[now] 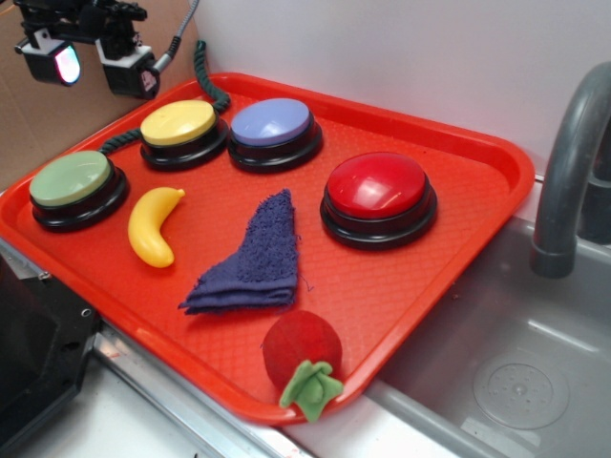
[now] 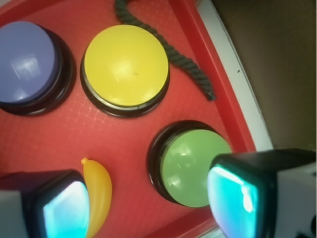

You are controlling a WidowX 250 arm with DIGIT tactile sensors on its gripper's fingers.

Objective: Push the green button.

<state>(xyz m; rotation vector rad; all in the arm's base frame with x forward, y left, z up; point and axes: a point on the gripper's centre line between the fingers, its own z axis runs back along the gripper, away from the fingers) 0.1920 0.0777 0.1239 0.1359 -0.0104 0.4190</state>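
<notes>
The green button, a pale-green dome on a black base, sits at the left corner of the red tray. My gripper hangs high above the tray's back left, above and behind the green button. Its jaws stand wide apart with nothing between them. In the wrist view the right fingertip overlaps the button's edge and the left fingertip sits beside a toy banana.
On the tray are a yellow button, a lavender-blue button, a red button, a yellow banana, a folded blue cloth, a red toy fruit and a dark rope. A sink and faucet lie right.
</notes>
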